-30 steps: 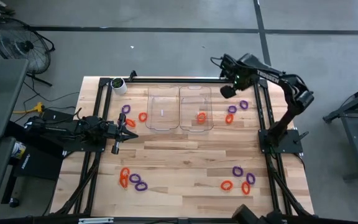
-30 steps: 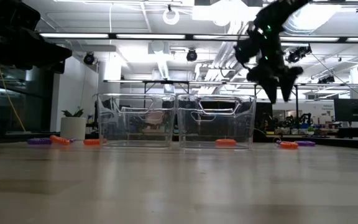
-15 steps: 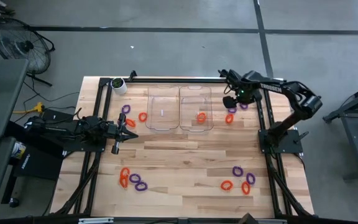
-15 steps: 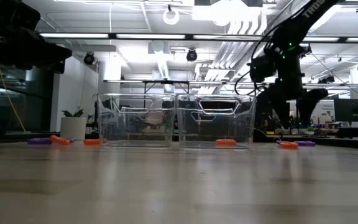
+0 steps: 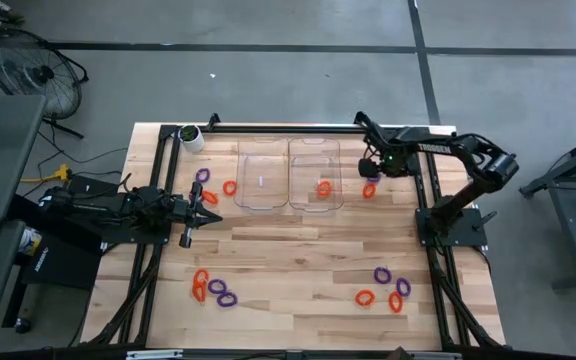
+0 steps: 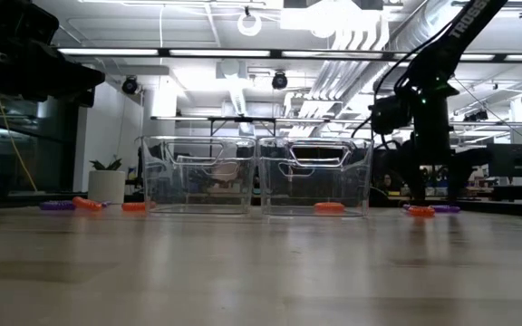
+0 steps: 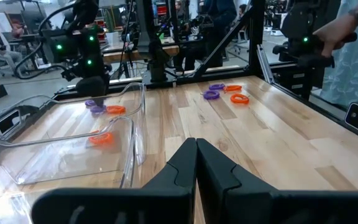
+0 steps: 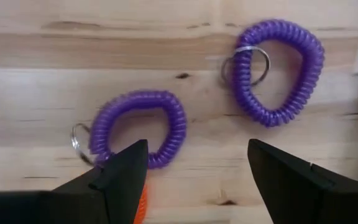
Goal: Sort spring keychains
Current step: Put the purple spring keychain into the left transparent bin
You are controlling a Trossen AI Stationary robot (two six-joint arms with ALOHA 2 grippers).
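Spring keychains lie scattered in clusters across the wooden table [image 5: 298, 255]: purple and orange coils near the front left [image 5: 213, 288], another group front right [image 5: 383, 287], and a few beside the left arm's end [image 5: 216, 187]. One orange keychain [image 5: 323, 187] rests inside the right clear tray [image 5: 316, 172]; the left clear tray [image 5: 263, 175] holds none that can be seen. White lettering reading "TROSSEN" runs along the right arm. The right claw [image 5: 370, 170] hangs low at the back right, fingers spread wide over two purple keychains [image 8: 140, 127]; an orange coil is mostly hidden behind one finger. The left claw [image 5: 208, 207], pressed together and empty, waits at the left edge. Bare wood stretches through the table's middle.
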